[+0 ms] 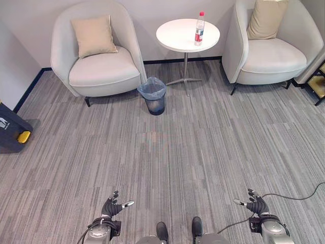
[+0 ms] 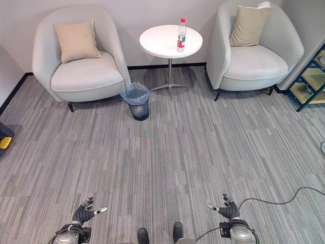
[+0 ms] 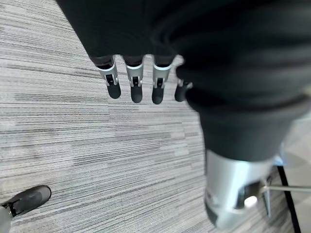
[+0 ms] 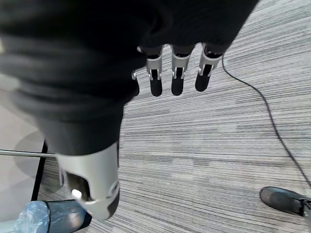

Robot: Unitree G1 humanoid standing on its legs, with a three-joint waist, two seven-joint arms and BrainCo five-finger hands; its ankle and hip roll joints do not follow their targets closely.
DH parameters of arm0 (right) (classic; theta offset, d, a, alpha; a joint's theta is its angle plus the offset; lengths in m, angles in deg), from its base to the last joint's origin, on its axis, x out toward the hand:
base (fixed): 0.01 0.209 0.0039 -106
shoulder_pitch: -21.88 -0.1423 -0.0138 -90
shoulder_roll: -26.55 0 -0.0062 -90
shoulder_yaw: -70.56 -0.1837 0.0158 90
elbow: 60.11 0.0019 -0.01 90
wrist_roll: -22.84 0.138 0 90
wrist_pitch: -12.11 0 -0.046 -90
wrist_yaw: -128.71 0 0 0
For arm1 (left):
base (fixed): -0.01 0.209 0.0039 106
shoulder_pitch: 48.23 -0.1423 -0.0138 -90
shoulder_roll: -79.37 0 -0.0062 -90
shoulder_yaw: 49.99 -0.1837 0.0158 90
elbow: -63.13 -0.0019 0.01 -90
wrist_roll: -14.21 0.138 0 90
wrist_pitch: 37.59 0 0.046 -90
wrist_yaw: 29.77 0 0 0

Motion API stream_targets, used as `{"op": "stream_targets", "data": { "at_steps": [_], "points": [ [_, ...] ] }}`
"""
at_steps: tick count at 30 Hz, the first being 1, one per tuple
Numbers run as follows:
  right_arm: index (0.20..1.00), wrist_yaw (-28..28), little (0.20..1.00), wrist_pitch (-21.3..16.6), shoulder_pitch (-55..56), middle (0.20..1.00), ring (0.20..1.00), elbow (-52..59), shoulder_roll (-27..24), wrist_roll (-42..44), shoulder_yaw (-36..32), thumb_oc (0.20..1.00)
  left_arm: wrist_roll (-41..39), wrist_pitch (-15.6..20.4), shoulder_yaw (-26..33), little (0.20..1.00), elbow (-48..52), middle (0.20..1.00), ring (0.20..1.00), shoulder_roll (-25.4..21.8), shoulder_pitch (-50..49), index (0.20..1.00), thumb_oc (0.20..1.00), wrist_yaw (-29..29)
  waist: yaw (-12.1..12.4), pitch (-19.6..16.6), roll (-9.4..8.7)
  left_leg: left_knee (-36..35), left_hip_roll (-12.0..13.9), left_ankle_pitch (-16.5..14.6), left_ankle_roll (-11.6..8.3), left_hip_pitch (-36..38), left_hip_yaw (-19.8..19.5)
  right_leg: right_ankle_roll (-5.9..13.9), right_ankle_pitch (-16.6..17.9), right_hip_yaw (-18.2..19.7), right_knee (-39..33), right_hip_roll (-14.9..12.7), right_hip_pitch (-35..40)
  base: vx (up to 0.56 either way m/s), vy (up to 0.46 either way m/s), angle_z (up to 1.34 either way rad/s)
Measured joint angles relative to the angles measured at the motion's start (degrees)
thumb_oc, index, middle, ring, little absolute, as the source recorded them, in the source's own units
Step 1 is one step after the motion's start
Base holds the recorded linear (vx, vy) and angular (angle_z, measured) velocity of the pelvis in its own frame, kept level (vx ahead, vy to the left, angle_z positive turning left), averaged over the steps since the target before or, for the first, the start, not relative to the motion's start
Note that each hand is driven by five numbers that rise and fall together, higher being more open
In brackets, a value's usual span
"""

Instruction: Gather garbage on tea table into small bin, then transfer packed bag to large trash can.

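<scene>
A clear plastic bottle with a red cap and label (image 1: 199, 29) stands upright on the round white tea table (image 1: 177, 35) at the far middle of the room. A small dark bin lined with a bluish bag (image 1: 153, 95) stands on the carpet to the left of the table's foot. My left hand (image 1: 112, 206) and right hand (image 1: 255, 204) hang low at the near edge, far from the table. Both are open with relaxed fingers (image 3: 136, 88) and hold nothing; the right hand's fingers (image 4: 176, 80) point at bare carpet.
Two pale armchairs flank the table: the left armchair (image 1: 99, 66) and the right armchair (image 1: 277, 56), each with a beige cushion. A dark box with a yellow part (image 1: 12, 129) sits at the left wall. A metal shelf (image 2: 310, 84) stands at the far right. Grey striped carpet lies between.
</scene>
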Motion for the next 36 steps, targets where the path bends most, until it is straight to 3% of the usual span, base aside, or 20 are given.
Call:
{"op": "stream_targets", "data": {
  "at_steps": [2,5,6,9,11,12,14,16,17,18,20,22,23,25,26,28,30,31,32,36],
  "points": [
    [1.0,-0.05,1.0,0.03,-1.11,1.0,1.0,0.75,-0.04,-0.01,-0.01,1.0,0.0,0.0,-0.03,1.0,-0.03,1.0,1.0,-0.08,0.91,1.0,1.0,0.08,-0.05,1.3,-0.05,0.08,-0.08,-0.26,0.13,-0.69,0.24,0.4,-1.49,0.5,5.39,-0.33,-3.36,0.09,0.083,-0.15],
    [1.0,-0.04,1.0,0.06,-3.81,1.0,1.0,1.04,0.11,-0.01,0.35,1.0,0.01,-0.02,-0.02,1.0,-0.06,1.0,1.0,-0.56,2.6,1.0,1.0,0.12,-0.13,4.06,-0.72,0.27,-0.18,-0.6,1.22,-0.56,1.77,4.17,-5.35,1.11,19.4,-1.77,-10.76,0.2,0.013,-0.22],
    [1.0,-0.06,1.0,0.09,-3.81,1.0,1.0,1.32,0.08,-0.01,0.46,1.0,0.0,0.05,0.01,1.0,-0.27,1.0,1.0,-0.38,3.88,1.0,1.0,0.3,-0.2,4.6,-1.2,0.2,-0.35,-2.26,1.88,-0.14,1.99,4.39,-8.96,-0.35,25.82,-3.49,-14.78,0.32,-0.076,-0.17],
    [1.0,-0.07,1.0,0.12,-4.04,1.0,1.0,2.4,0.18,0.01,0.66,1.0,0.0,-0.01,0.05,1.0,-1.5,1.0,1.0,-0.31,3.85,1.0,1.0,0.33,-0.54,5.48,-1.77,0.23,-1.19,-3.57,0.76,1.63,3.32,4.58,-9.19,-2.23,21.95,-7.03,-19.41,0.37,-0.129,-0.22],
    [1.0,-0.1,1.0,0.14,-4.0,1.0,1.0,2.85,0.15,0.0,0.81,1.0,0.0,-0.04,0.03,1.0,-3.17,1.0,1.0,-0.02,4.1,1.0,1.0,0.32,-1.36,5.59,-1.98,0.38,-1.68,-4.5,0.76,2.38,3.25,5.72,-7.4,-2.3,16.96,-8.24,-21.23,0.41,-0.212,0.0],
    [1.0,-0.41,1.0,0.18,-2.01,1.0,1.0,3.11,0.22,-0.01,1.64,1.0,0.02,-0.13,0.34,1.0,-3.43,1.0,1.0,0.62,3.53,1.0,1.0,0.32,-2.18,5.15,-3.0,1.42,-2.31,-7.16,-0.74,4.53,2.84,6.58,-4.31,-4.26,11.45,-10.01,-23.51,0.59,-0.342,0.24],
    [1.0,-0.37,1.0,0.35,0.17,1.0,1.0,2.69,0.37,-0.04,1.58,1.0,0.06,-0.14,-0.11,1.0,-3.41,1.0,1.0,1.63,2.49,1.0,1.0,0.23,-2.68,4.42,-2.29,1.98,-1.35,-9.45,-2.54,6.96,1.35,4.75,-0.96,-5.42,12.62,-10.2,-22.96,0.46,-0.289,0.39],
    [1.0,-0.3,1.0,0.88,1.62,1.0,1.0,2.29,-0.09,-0.04,1.57,1.0,0.26,-0.17,-1.94,1.0,-3.27,1.0,1.0,2.96,0.72,1.0,1.0,0.18,-3.8,2.29,1.71,2.43,2.97,-10.76,-4.66,8.94,-0.36,1.58,-0.09,-6.76,16.77,-6.31,-22.0,0.26,-0.2,0.35],
    [1.0,-0.2,1.0,1.1,1.43,1.0,1.0,1.7,0.09,-0.06,1.59,1.0,0.44,-0.14,-2.53,1.0,-3.25,1.0,1.0,2.94,-0.11,1.0,1.0,0.06,-3.86,1.8,2.53,5.52,4.65,-10.37,-5.49,9.34,-1.75,-1.06,0.01,-6.51,17.06,-4.29,-20.53,0.29,-0.328,0.12],
    [1.0,0.08,1.0,0.88,0.79,1.0,1.0,1.37,-0.23,-0.05,1.55,1.0,0.49,-0.09,-2.47,1.0,-3.33,1.0,1.0,3.26,0.18,1.0,1.0,0.05,-3.54,1.11,2.09,13.39,6.26,-9.4,-6.23,7.09,-4.14,-4.6,2.07,-6.49,15.77,-3.28,-18.19,0.34,-0.385,-0.03],
    [1.0,0.09,1.0,0.18,-1.03,1.0,1.0,1.41,-0.86,0.0,1.14,1.0,0.51,-0.21,-2.44,1.0,-3.45,1.0,1.0,3.52,0.59,1.0,1.0,-0.04,-3.54,0.57,2.85,25.96,8.69,-5.53,-10.62,2.07,-7.76,-6.29,-0.06,-6.88,13.99,-0.99,-14.83,0.34,-0.383,-0.14],
    [1.0,0.0,1.0,-0.34,-1.71,1.0,1.0,2.36,-1.19,0.03,1.03,1.0,0.5,-0.15,-3.53,1.0,-3.18,1.0,1.0,3.57,1.45,1.0,1.0,-0.05,-1.93,0.67,1.9,43.89,8.75,0.31,-9.91,-7.04,-11.42,-8.97,-1.41,-5.38,10.58,1.01,-10.47,0.18,-0.208,-0.38],
    [1.0,-0.08,1.0,-0.3,-2.75,1.0,1.0,1.74,-1.06,0.04,1.03,1.0,0.5,-0.18,-4.61,1.0,-3.58,1.0,1.0,3.43,2.34,1.0,1.0,-0.11,-1.61,0.59,1.92,46.52,7.82,-0.76,-10.39,-9.12,-12.34,-9.15,0.0,-5.12,10.33,1.05,-9.81,0.29,-0.176,-0.48],
    [1.0,-0.33,1.0,-0.25,-3.65,1.0,1.0,1.64,-0.87,0.12,2.76,1.0,0.49,-0.12,-4.61,1.0,-3.2,1.0,1.0,3.24,3.79,1.0,1.0,-0.2,-1.88,1.18,-0.04,44.41,4.93,-2.36,-9.93,-14.63,-12.8,-9.28,-0.96,-4.73,9.31,0.9,-7.15,0.45,-0.149,-0.1],
    [1.0,-0.35,1.0,-0.3,-3.36,1.0,1.0,1.7,-0.32,0.14,2.63,1.0,0.51,-0.01,-4.64,1.0,-2.79,1.0,1.0,2.9,3.89,1.0,1.0,-0.19,-1.89,1.32,-1.42,41.25,3.53,-3.64,-9.09,-16.02,-12.19,-10.23,-3.98,-3.26,7.71,0.94,-4.97,0.39,-0.056,0.0],
    [1.0,-0.44,1.0,-0.05,-2.35,1.0,1.0,0.71,0.32,0.96,2.84,1.0,0.52,0.31,-4.71,1.0,-2.28,1.0,1.0,2.63,3.36,1.0,1.0,-0.16,-0.35,1.65,-3.18,25.62,2.41,-4.43,-7.75,-16.21,-10.7,-9.05,-2.34,-2.29,5.28,1.63,-1.61,0.4,-0.024,-0.38],
    [1.0,-0.48,1.0,-0.24,-2.64,1.0,1.0,0.57,0.13,1.16,3.12,1.0,0.52,-0.04,-4.67,1.0,-2.61,1.0,1.0,2.19,2.42,1.0,1.0,-0.19,1.15,1.56,-2.5,15.08,1.55,-1.89,-8.04,-18.12,-10.98,-6.86,-4.26,-1.66,2.7,3.57,1.15,0.28,-0.017,-0.63],
    [1.0,-0.49,1.0,-0.15,-2.7,1.0,1.0,-0.35,-0.03,1.16,3.13,1.0,0.52,-0.14,-4.59,1.0,-3.02,1.0,1.0,2.22,1.8,1.0,1.0,-0.11,1.21,1.27,-1.81,7.48,1.4,0.13,-8.13,-17.78,-11.37,-6.98,-3.86,-1.6,-0.14,4.77,3.28,0.31,-0.012,-0.5],
    [1.0,-0.48,1.0,-0.01,-2.85,1.0,1.0,-1.12,-0.17,1.17,3.1,1.0,0.52,-0.4,-4.61,1.0,-3.25,1.0,1.0,2.27,1.71,1.0,1.0,-0.11,1.37,1.75,-1.15,4.52,1.47,1.65,-7.78,-18.14,-11.59,-8.09,-2.94,-1.73,-0.76,5.84,4.75,0.44,-0.004,-0.46],
    [1.0,-0.63,1.0,0.18,-2.97,1.0,1.0,-3.54,0.47,1.14,4.59,1.0,0.5,-0.69,-3.98,1.0,-4.66,1.0,1.0,2.23,1.14,1.0,1.0,-0.02,2.69,2.46,-1.74,0.65,-0.85,4.47,-6.63,-20.14,-7.65,-5.45,-8.94,0.45,-0.89,6.53,11.46,0.57,0.074,-0.35]
  ]
}}
